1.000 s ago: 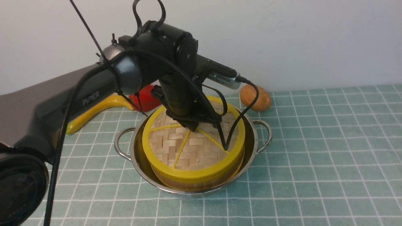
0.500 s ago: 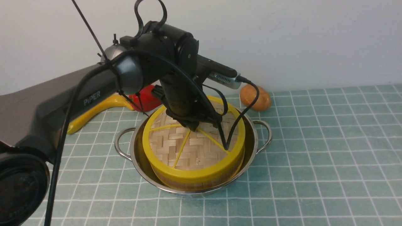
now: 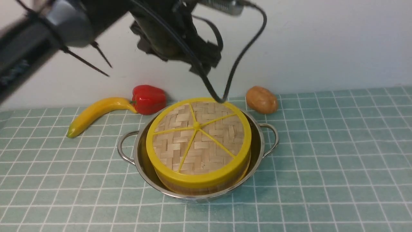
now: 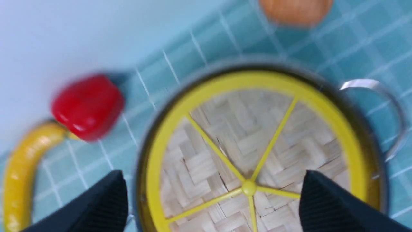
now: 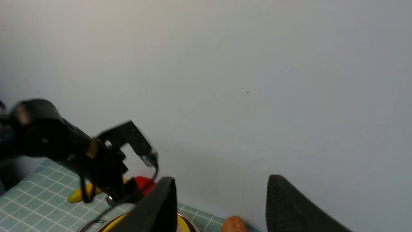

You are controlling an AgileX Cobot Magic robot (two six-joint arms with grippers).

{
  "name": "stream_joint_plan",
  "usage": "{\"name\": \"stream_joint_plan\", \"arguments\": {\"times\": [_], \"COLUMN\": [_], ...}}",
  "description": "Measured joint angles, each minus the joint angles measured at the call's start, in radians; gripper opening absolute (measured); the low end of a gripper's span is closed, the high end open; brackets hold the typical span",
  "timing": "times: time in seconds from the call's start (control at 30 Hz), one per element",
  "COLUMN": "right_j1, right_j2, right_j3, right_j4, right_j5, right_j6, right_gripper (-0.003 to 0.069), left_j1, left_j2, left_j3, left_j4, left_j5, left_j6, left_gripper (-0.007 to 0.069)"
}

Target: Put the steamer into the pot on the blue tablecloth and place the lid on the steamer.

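The woven lid (image 3: 198,138) with its yellow rim and spokes lies flat on the steamer (image 3: 193,187). Only a strip of the steamer's bamboo wall shows under it. The steamer stands inside the shiny pot (image 3: 258,151) on the blue tablecloth (image 3: 322,161). My left gripper (image 4: 214,175) hangs well above the lid, open, with nothing between its fingers. The lid's centre knob (image 4: 248,188) shows free below it. In the front view the left arm (image 3: 161,29) is a blurred dark mass at the top. My right gripper (image 5: 222,178) is open and empty, raised and facing the wall.
Along the back wall lie a yellow banana (image 3: 96,112), a red pepper (image 3: 148,98) and a brown rounded object (image 3: 261,99). The pot's loop handles (image 3: 272,135) stick out on both sides. A cable from the left wrist dangles near the lid's far rim.
My left gripper has opened off the lid's knob and risen high above the pot. The lid has stayed in place on the steamer.
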Motion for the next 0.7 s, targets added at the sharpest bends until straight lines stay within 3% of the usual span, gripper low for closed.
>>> {"name": "stream_joint_plan", "arguments": {"times": [0.07,0.17,0.33,0.4,0.57,0.7], "right_j1": [0.0,0.0,0.0,0.0,0.0,0.0], "right_j2": [-0.008,-0.062,-0.204,-0.283,-0.473,-0.598], "right_j3": [0.014,0.111,0.383,0.507,0.747,0.883], "right_j4": [-0.003,-0.045,-0.169,-0.199,-0.224,-0.232], "right_j5": [-0.001,-0.004,-0.004,-0.004,-0.05,-0.103], "right_j6": [-0.01,-0.035,-0.035,-0.01,0.059,0.116], "right_gripper": [0.0359,0.0299,0.0164,0.0115,0.0011,-0.0016], "left_j1": [0.0,0.0,0.0,0.0,0.0,0.0], "left_j2": [-0.063,-0.216,-0.499,-0.622,-0.849,-1.024], "left_j3": [-0.005,-0.004,0.07,0.163,0.382,0.599], "left_j4": [-0.001,-0.001,-0.001,0.001,0.016,0.03], "left_j5": [0.002,0.003,0.005,0.005,0.007,0.011], "left_j6": [0.0,0.0,-0.01,-0.009,-0.009,-0.021], "left_gripper": [0.0621,0.0463,0.0082,-0.0003,-0.0023,-0.0023]}}
